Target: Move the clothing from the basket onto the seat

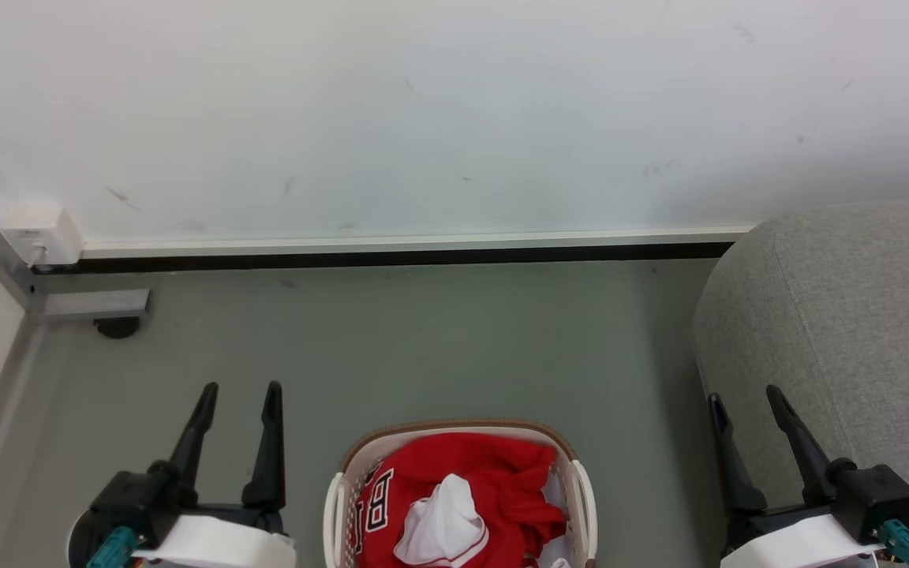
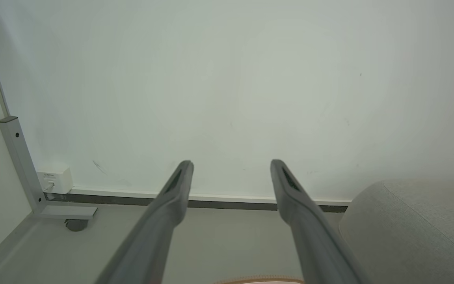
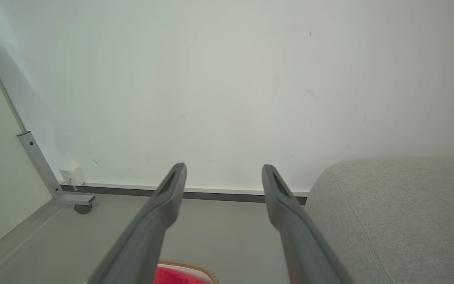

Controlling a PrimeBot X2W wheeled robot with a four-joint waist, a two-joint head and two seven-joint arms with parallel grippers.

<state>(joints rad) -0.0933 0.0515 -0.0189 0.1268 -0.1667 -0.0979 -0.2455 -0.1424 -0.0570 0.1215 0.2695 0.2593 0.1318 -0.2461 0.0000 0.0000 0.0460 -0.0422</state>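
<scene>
Left gripper (image 1: 241,386): fingers spread, holding nothing, poised over the floor (image 1: 423,347) just left of the basket.

Basket (image 1: 454,427): stands on the floor between the two grippers, closer to the robot than either pair of fingertips. The clothing (image 1: 470,473) lies heaped inside, red jersey uppermost, with no clear long axis.

Right gripper (image 1: 743,394): fingers likewise spread and empty, at the edge of the seat (image 1: 857,315).

Judgement: the left gripper is marginally nearer the heap, and the right is better placed for the seat.
</scene>
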